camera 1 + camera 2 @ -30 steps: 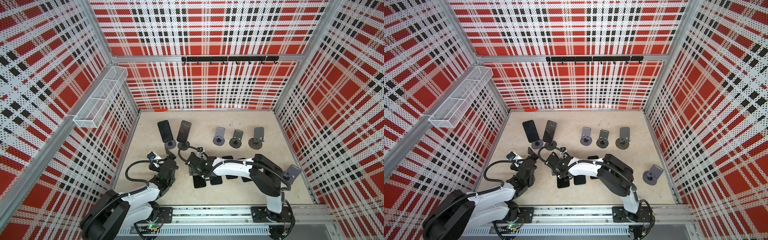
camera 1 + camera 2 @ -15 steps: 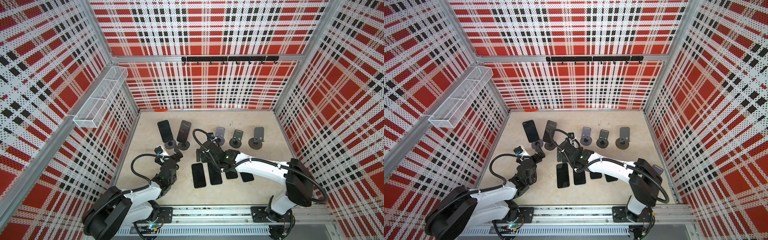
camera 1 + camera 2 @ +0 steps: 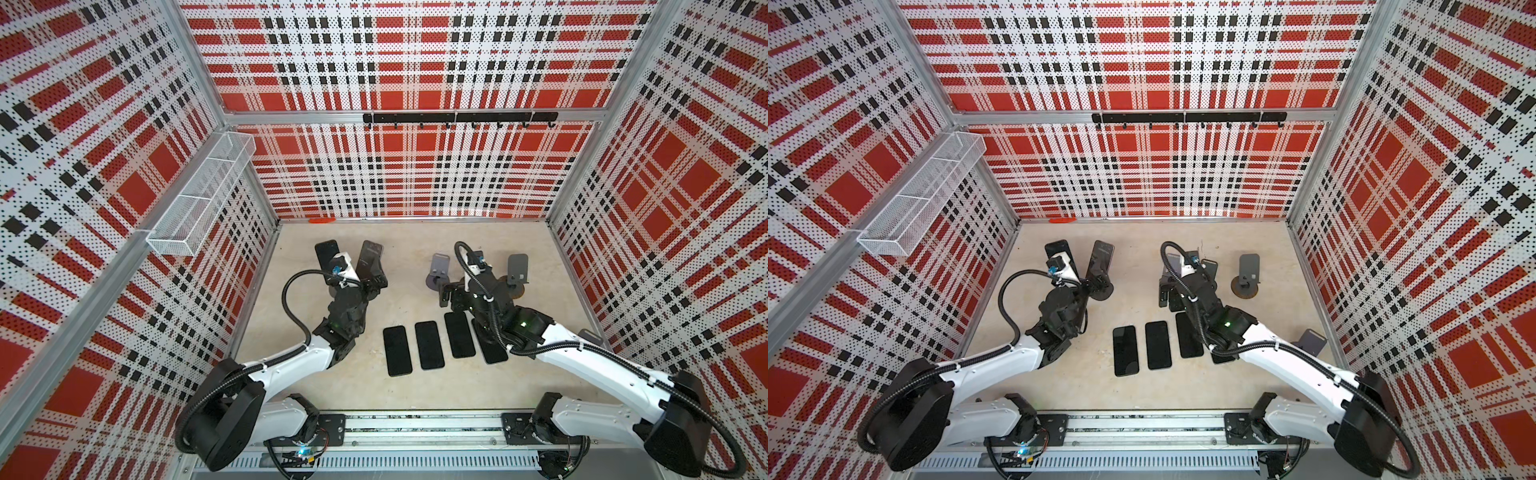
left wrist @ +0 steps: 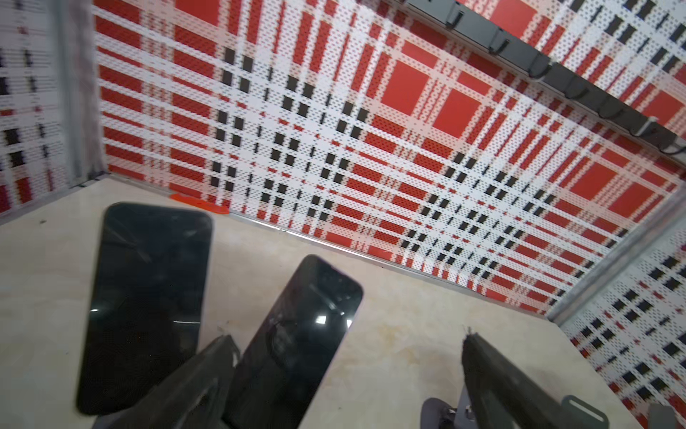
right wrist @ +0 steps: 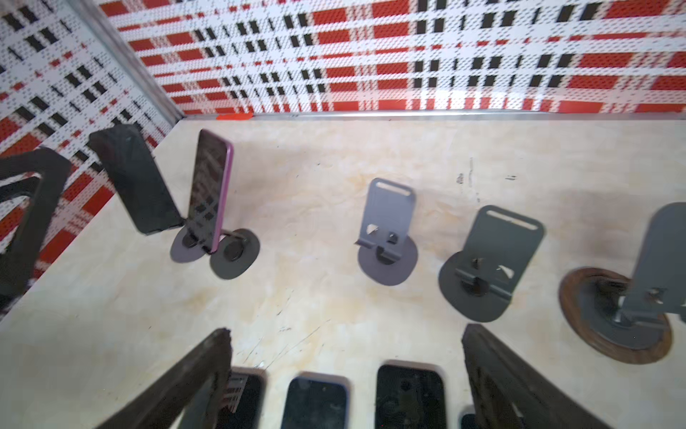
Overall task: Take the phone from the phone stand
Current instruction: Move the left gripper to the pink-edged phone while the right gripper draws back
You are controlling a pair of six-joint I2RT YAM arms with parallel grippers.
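- Both top views: left of centre, the left gripper point(image 3: 374, 285) stands with its jaws spread about the lower end of the phone point(image 3: 370, 258). The phone leans on its phone stand point(image 3: 1106, 291), beside a second phone point(image 3: 326, 254) that is also propped.
- Both top views: right of centre, the right gripper point(image 3: 449, 294) is spread wide and empty above the table point(image 3: 415, 399). Four flat phones point(image 3: 429, 345) lie in a row below centre.
- Left wrist view: the fingers point(image 4: 208, 375) are parted and the phone point(image 4: 297, 334) lies between them, just beside one finger. Whether they touch cannot be told.
- Right wrist view: the right gripper point(image 5: 345, 356) is released, with nothing between its fingers. The purple-edged phone point(image 5: 211, 189) rests on the phone stand point(image 5: 234, 256), and three empty stands point(image 5: 389, 230) are ranged beside it.
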